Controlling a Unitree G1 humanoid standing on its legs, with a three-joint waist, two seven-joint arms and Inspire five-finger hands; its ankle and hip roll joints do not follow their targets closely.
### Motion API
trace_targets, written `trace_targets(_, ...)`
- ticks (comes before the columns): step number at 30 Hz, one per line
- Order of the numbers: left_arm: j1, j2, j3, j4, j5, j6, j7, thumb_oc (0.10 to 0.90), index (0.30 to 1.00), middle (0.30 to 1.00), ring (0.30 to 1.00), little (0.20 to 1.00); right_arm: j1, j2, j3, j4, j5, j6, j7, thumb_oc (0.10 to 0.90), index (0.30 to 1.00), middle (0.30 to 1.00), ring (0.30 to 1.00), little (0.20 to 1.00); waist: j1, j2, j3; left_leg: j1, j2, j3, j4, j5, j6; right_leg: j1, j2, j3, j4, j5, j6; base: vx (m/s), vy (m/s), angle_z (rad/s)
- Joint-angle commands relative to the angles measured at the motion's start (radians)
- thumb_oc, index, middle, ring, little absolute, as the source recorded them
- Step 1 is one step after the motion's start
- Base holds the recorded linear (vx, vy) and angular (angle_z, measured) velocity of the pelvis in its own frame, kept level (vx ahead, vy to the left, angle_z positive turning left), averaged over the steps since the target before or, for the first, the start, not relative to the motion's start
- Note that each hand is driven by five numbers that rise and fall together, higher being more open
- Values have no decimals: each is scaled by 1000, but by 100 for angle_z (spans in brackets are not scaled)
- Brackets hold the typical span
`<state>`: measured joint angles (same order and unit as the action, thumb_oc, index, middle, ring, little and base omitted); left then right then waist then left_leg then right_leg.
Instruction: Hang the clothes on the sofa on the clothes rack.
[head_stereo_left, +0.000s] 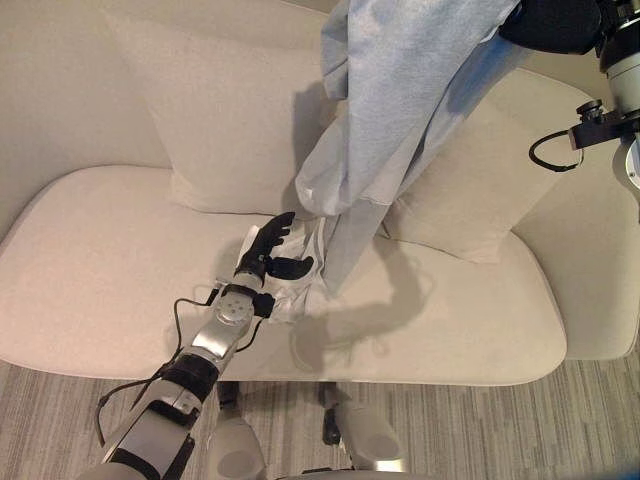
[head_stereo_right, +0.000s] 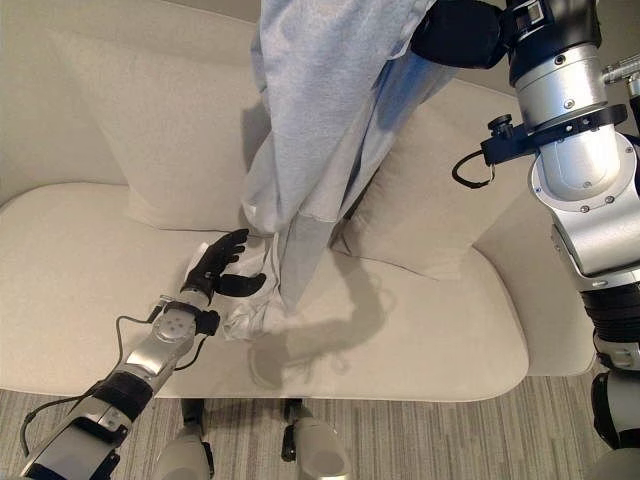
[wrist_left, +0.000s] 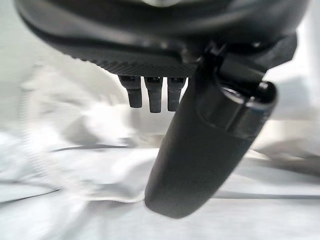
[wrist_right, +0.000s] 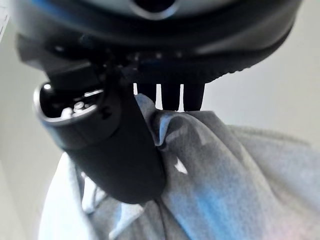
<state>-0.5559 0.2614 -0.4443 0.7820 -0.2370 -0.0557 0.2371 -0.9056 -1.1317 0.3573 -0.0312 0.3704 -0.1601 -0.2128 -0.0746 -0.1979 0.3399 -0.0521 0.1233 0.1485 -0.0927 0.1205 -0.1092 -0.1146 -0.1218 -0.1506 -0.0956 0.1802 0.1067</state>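
A pale grey-blue garment (head_stereo_left: 400, 90) hangs above the cream sofa (head_stereo_left: 100, 270), bunched at its top in my right hand (head_stereo_right: 460, 35), which is raised at the upper right. In the right wrist view the thumb (wrist_right: 125, 150) presses the cloth (wrist_right: 225, 170) against the fingers. The garment's lower end (head_stereo_left: 300, 290) trails down onto the seat as a whitish crumple. My left hand (head_stereo_left: 265, 250) hovers above that crumple with its fingers stretched out and the thumb (wrist_left: 200, 150) spread to the side, over pale cloth (wrist_left: 100, 175) without gripping it.
Two cream cushions lean on the sofa back, a large one (head_stereo_left: 210, 110) behind my left hand and another (head_stereo_left: 470, 190) behind the hanging garment. The seat stretches away bare on the left. A striped grey floor (head_stereo_left: 500, 430) runs along the sofa's front edge.
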Motion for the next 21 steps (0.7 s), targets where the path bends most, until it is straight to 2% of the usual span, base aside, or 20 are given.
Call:
trace_targets(1,-107,-44,-88,18,8,-68,12,800,900,900,900,900,-190,9,5,-31,51,-79,-89,400,300,300,300,300,-10,-25,-89,30,55,26,5,-90,-29,80,-62,-29,8,-109,77,-34,-21,-12)
trace_targets(9,-203,-88,-136,107,8,-61,29,800,900,900,900,900,-309,27,106,-63,61,-88,-105,400,300,300,300,300,-39,-30,-47,7,63,40,5,-75,-34,36,-54,-2,8,-92,72,-39,-32,-11)
trace_targets(21,-279,-117,-158,146,-17,-64,48,800,900,900,900,900,-330,41,131,-88,64,-96,-124,400,300,300,300,300,-74,-32,-19,-11,76,65,5,-64,-39,-8,-43,26,8,-79,69,-18,-27,-8)
